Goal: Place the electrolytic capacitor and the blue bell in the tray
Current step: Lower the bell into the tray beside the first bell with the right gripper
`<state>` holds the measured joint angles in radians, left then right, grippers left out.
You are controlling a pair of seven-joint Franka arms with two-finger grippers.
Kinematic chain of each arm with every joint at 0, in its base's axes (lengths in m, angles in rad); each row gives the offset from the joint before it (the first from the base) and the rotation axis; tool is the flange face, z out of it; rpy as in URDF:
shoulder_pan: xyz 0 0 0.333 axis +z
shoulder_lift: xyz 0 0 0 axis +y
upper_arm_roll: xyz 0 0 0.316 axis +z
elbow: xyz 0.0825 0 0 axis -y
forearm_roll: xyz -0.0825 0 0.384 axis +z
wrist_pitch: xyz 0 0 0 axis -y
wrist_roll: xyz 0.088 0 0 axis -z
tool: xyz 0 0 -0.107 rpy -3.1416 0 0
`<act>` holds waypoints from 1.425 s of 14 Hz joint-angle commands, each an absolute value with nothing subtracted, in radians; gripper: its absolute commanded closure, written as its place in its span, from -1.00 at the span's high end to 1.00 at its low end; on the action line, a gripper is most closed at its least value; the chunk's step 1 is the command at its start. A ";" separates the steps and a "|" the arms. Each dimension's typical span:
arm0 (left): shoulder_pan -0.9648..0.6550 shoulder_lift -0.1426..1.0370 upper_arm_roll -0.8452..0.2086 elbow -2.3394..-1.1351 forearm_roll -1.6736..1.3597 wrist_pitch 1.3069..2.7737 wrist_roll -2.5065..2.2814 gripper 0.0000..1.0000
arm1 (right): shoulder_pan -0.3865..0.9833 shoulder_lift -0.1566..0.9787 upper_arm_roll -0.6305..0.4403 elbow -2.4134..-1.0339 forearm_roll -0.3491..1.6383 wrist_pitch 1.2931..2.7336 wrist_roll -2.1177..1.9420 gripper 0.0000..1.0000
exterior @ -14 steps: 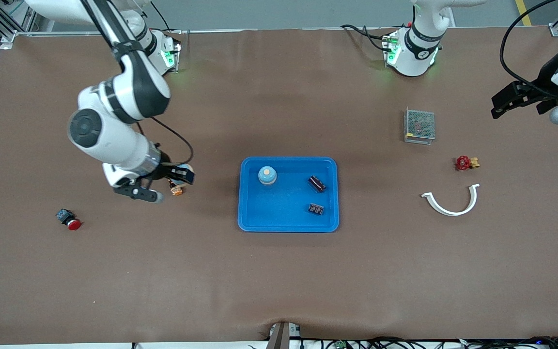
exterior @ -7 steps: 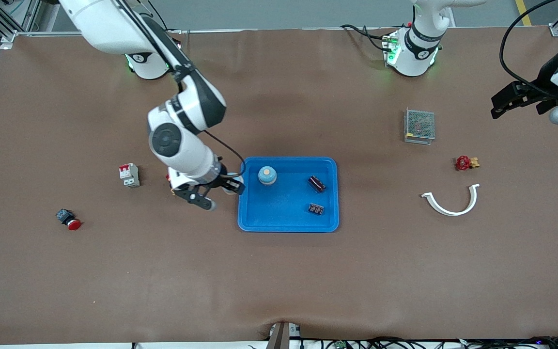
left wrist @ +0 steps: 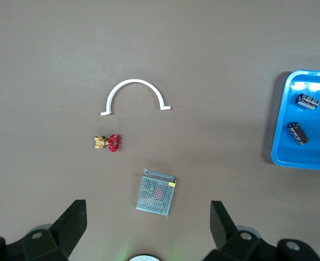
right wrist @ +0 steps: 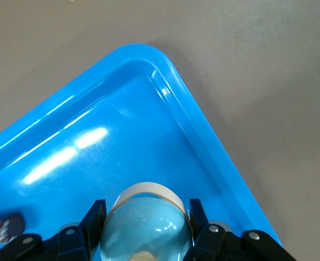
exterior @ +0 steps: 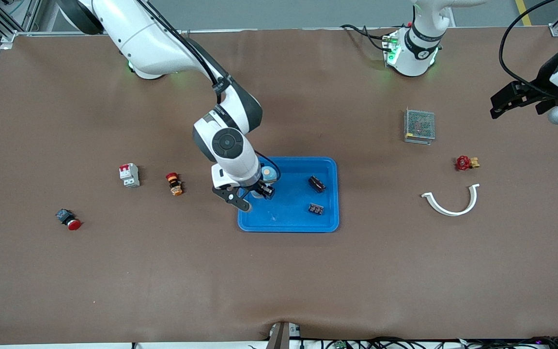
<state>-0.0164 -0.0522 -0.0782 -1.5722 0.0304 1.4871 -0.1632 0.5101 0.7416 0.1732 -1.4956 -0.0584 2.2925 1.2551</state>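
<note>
The blue tray (exterior: 288,227) lies mid-table. Two dark electrolytic capacitors (exterior: 317,183) (exterior: 315,209) lie in it toward the left arm's end. A blue bell (exterior: 270,172) stands in the tray, partly hidden by my right gripper. My right gripper (exterior: 261,192) is over the tray's corner toward the right arm's end, shut on a second blue bell (right wrist: 146,225). The right wrist view shows the tray rim (right wrist: 203,125) under it. My left gripper (exterior: 521,99) waits open and empty, high over the left arm's end; its wrist view shows the tray (left wrist: 276,136) and both capacitors (left wrist: 308,101).
Toward the left arm's end lie a metal mesh box (exterior: 419,126), a red valve (exterior: 464,163) and a white curved piece (exterior: 451,203). Toward the right arm's end lie a circuit breaker (exterior: 129,175), an orange-red button (exterior: 174,183) and a red push button (exterior: 69,219).
My right arm has swept from the right arm's end to over the tray, carrying the bell. The breaker and orange-red button came into sight. The left arm has not moved.
</note>
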 commanded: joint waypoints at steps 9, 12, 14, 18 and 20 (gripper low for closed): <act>-0.026 -0.052 -0.071 -1.574 0.014 1.488 -0.156 1.00 | 0.546 0.908 0.152 -1.339 -0.083 2.316 1.318 -1.00; -0.026 -0.052 -0.072 -1.572 0.014 1.488 -0.156 1.00 | 0.555 0.925 0.149 -1.339 -0.084 2.345 1.335 -1.00; -0.026 -0.052 -0.072 -1.572 0.014 1.488 -0.156 1.00 | 0.560 0.925 0.143 -1.339 -0.084 2.345 1.335 -1.00; -0.028 -0.051 -0.072 -1.572 0.014 1.488 -0.156 1.00 | 0.563 0.925 0.143 -1.339 -0.084 2.347 1.341 -1.00; -0.029 -0.051 -0.072 -1.572 0.014 1.488 -0.161 1.00 | 0.563 0.925 0.140 -1.339 -0.084 2.345 1.350 -1.00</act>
